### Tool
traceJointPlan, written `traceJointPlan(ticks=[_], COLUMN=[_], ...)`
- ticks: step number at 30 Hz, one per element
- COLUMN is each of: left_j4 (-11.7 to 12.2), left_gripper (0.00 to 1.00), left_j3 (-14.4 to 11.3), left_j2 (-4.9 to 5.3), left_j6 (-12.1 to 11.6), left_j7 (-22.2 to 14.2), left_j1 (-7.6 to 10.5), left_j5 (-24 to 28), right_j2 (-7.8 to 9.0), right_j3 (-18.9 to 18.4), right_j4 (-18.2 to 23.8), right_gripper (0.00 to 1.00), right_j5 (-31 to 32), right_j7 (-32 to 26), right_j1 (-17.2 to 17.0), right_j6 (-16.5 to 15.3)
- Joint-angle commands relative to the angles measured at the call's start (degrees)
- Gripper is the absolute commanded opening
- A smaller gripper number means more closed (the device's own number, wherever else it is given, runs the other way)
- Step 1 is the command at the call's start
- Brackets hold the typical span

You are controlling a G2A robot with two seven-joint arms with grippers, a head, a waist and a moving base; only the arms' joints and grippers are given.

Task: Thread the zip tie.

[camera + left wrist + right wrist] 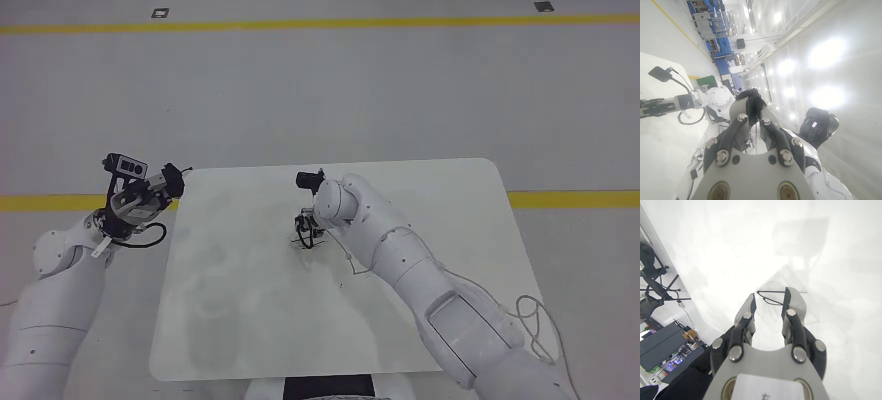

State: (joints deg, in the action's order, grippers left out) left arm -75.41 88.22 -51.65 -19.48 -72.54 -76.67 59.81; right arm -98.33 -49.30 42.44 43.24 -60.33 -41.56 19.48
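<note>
white desk (430, 190) on grey, yellow-lined floor (300, 100); right wrist view: right gripper (770, 294), fingers partly open, at zip tie (770, 292) on clear sheet (806, 315); left gripper (752, 96), fingers pressed together, off desk's left edge

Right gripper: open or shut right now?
Partly open. In the right wrist view the right gripper has its fingers partly apart, and the black zip tie lies across the gap between them.
</note>
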Motion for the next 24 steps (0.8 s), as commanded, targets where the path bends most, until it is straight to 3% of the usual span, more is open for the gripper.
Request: traceJointPlan(ticks=[1, 24], left_j4=[0.0, 0.0], left_gripper=[0.0, 0.0], left_j3=[0.0, 0.0], left_j2=[0.0, 0.0], left_j6=[0.0, 0.0], left_j7=[0.0, 0.0], left_j1=[0.0, 0.0], left_j5=[0.0, 0.0], right_j2=[-0.3, -6.73], right_j3=[-1.03, -14.64], right_j4=[0.5, 1.75], right_gripper=[0.3, 0.29], right_j5=[2.18, 27.42], right_j7=[-1.05, -6.72], right_j1=[-0.6, -5.83], right_j6=[0.0, 0.0])
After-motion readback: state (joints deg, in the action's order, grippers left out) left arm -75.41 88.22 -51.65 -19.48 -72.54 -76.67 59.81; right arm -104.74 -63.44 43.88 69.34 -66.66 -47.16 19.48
